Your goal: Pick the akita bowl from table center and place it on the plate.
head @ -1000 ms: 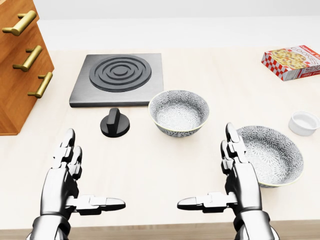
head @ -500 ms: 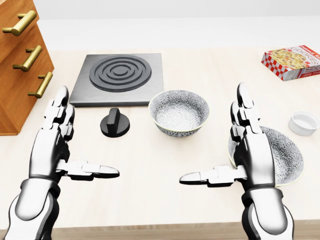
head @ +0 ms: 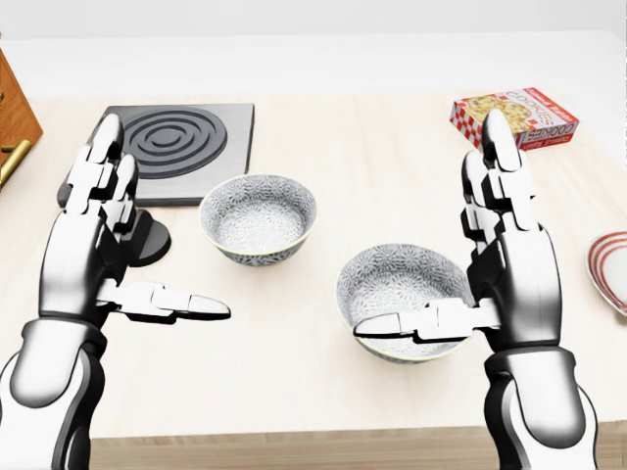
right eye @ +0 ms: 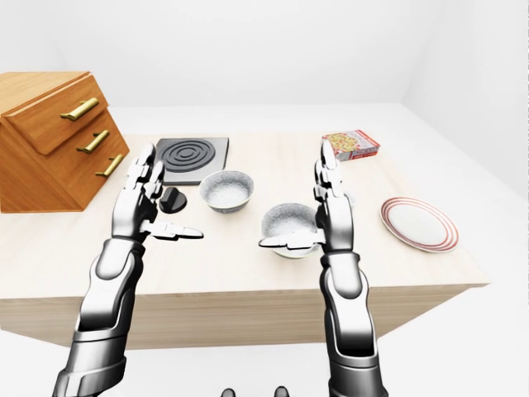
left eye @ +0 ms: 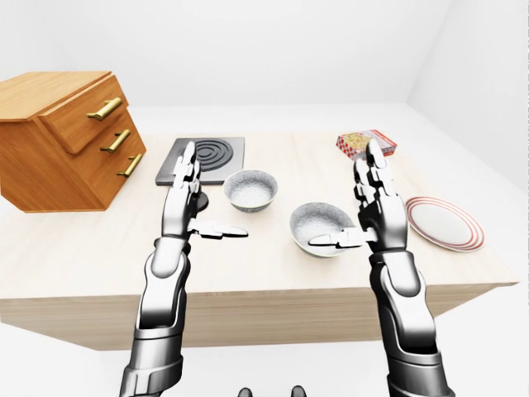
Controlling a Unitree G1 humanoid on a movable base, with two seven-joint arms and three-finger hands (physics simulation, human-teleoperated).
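Observation:
Two grey patterned bowls stand on the pale table. One bowl (head: pixel 259 217) is near the table's middle, just right of the stove. The other bowl (head: pixel 402 289) lies lower right, partly behind my right thumb. The red-rimmed plate (left eye: pixel 445 223) rests at the table's right end, its edge showing in the head view (head: pixel 609 269). My left hand (head: pixel 157 230) is open and raised left of the middle bowl. Beside the lower bowl my right hand (head: pixel 431 230) is open, thumb across that bowl's near rim. Neither hand holds anything.
A black stove plate (head: pixel 176 147) lies at the upper left, and its black knob (head: pixel 152 243) is partly hidden by my left hand. A cookie box (head: pixel 514 117) sits at the upper right. A wooden drawer cabinet (left eye: pixel 66 141) occupies the table's left end.
The whole head view has shifted left, so the camera has moved right. Both hands have risen, and my right hand now stands beside the lower bowl instead of covering it.

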